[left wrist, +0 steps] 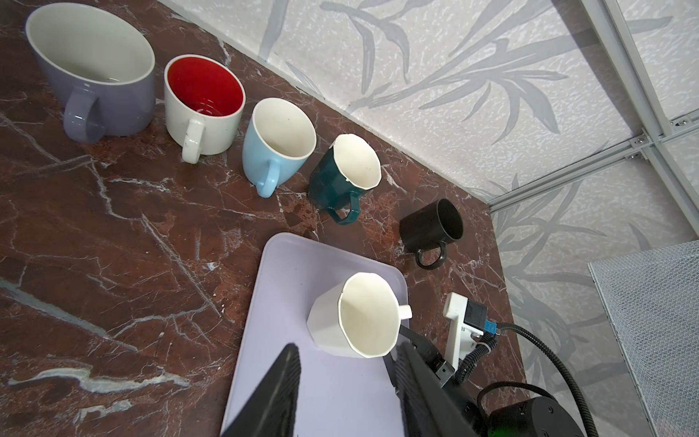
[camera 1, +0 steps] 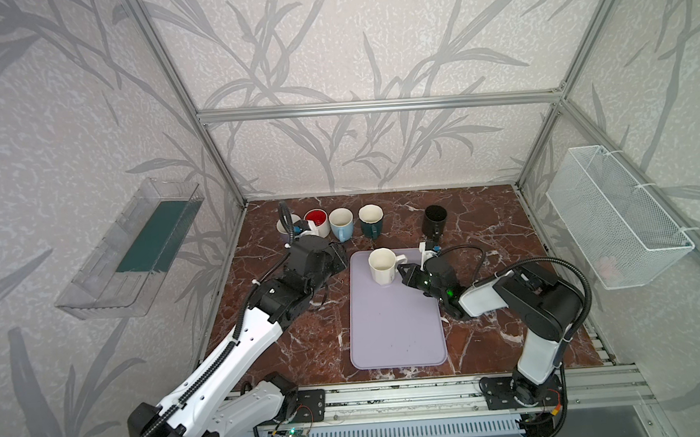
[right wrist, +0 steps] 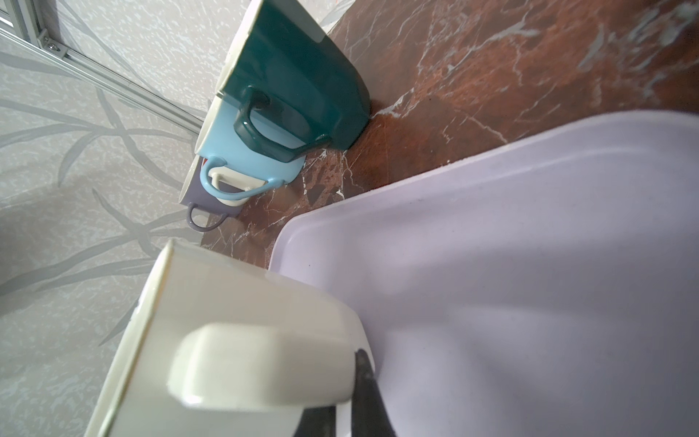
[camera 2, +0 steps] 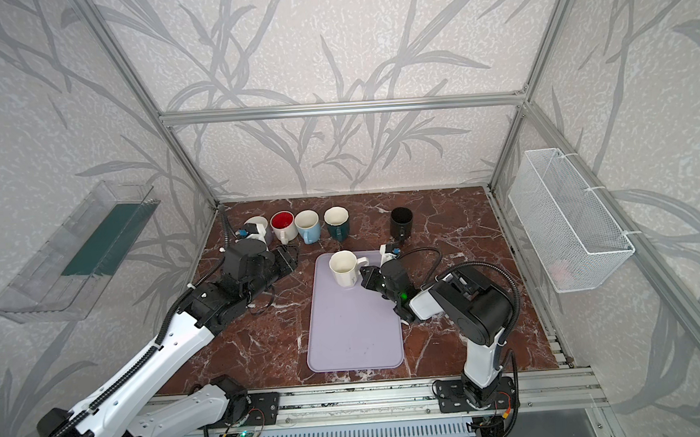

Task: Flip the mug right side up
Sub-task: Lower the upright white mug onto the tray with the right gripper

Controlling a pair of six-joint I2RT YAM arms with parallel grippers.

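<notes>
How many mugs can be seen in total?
6. White mug on the tray; lavender mug, red-lined mug, light blue mug, teal mug and black mug stand in a row behind it. None seems hidden.

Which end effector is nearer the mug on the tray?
Right. The right end effector sits at the mug, by its handle; the left end effector hangs left of the tray.

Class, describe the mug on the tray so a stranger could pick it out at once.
On the brown marble tabletop lies a lilac tray. At its far end stands a white faceted mug, mouth up. It alone is on the tray; the five other mugs stand on the marble behind.
</notes>
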